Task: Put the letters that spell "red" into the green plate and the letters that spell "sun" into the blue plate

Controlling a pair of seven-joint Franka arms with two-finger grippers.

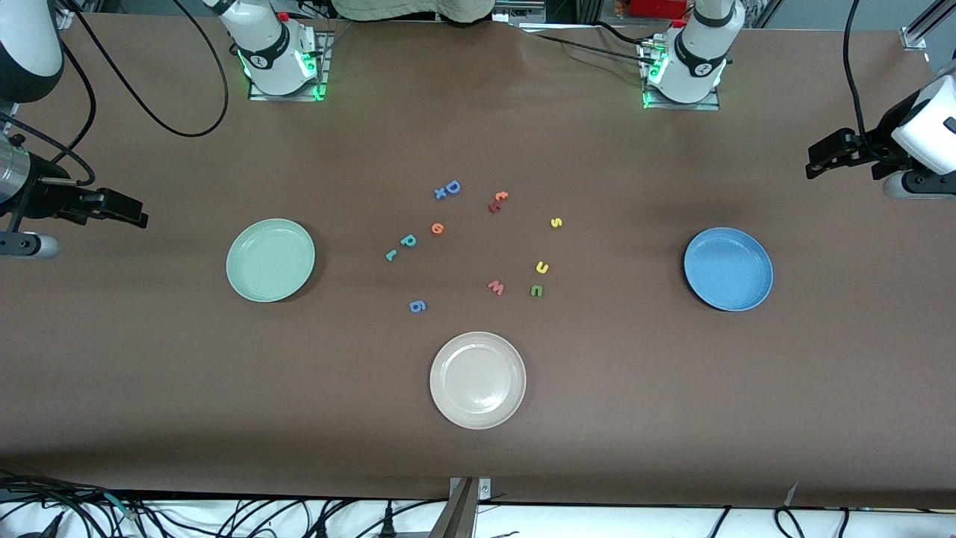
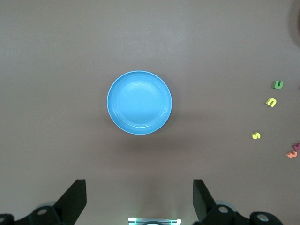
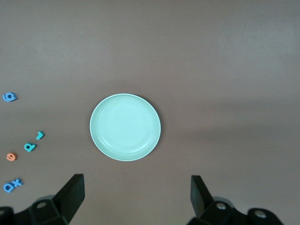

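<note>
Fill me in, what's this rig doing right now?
Nothing is being handled yet. Both arms wait at the table's ends: the left gripper hangs open near the blue plate, the right gripper open near the green plate. Both plates are empty, as is a beige plate nearest the front camera. All the foam letters, including the yellow s and orange e, lie loose mid-table.

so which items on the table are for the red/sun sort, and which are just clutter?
For the job:
- teal r, teal d, orange e
- green plate
- yellow s, yellow u, green n
- blue plate

Lying about:
- blue D, blue x
- blue g
- pink w
- orange and red letters
- beige plate
</note>
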